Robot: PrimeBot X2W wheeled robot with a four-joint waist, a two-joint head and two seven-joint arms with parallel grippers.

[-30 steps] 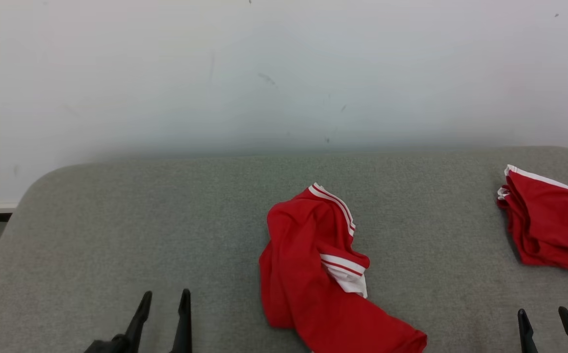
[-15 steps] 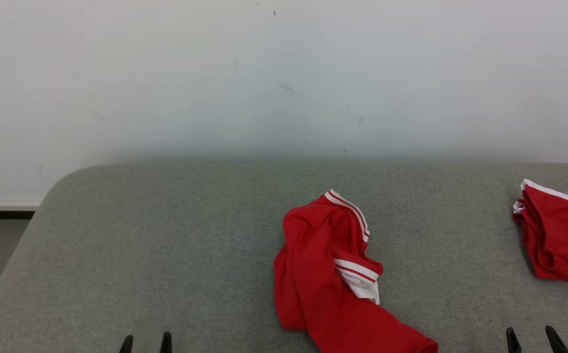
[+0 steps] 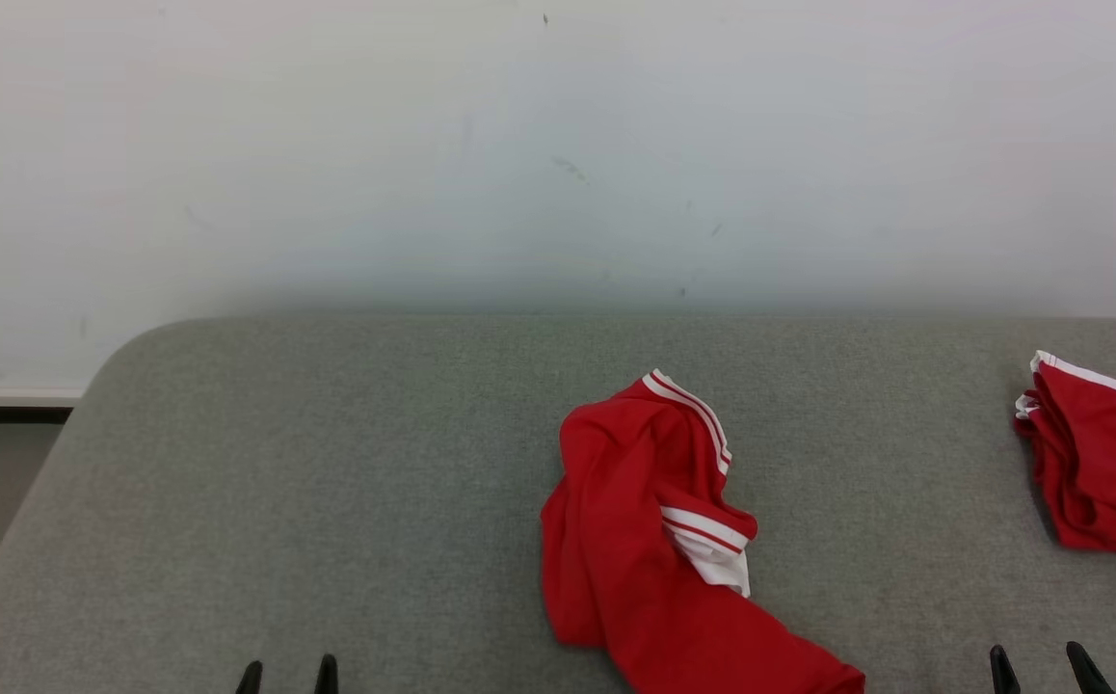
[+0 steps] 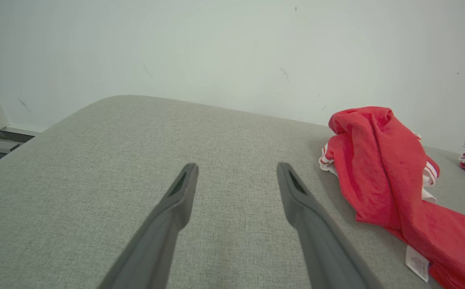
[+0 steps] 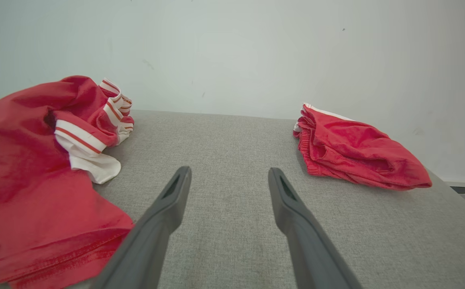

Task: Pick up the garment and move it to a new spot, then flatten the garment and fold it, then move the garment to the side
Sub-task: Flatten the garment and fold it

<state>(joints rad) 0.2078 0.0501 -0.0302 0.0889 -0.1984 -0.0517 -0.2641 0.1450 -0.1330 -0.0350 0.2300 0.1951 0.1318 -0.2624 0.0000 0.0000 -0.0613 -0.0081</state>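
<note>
Lower left of the head frame: left gripper (image 3: 288, 677), two dark fingertips just clearing the bottom edge, spread wide, gripping nothing, over the grey woven fabric surface (image 3: 327, 463). Centre to lower centre: crumpled red garment with white striped trim (image 3: 616, 540), lying loose. Right edge: folded red cloth bundle with white edging (image 3: 1107, 463). Lower right: right gripper (image 3: 1040, 670), likewise parted and empty. Counted: two grippers, two red pieces.
</note>
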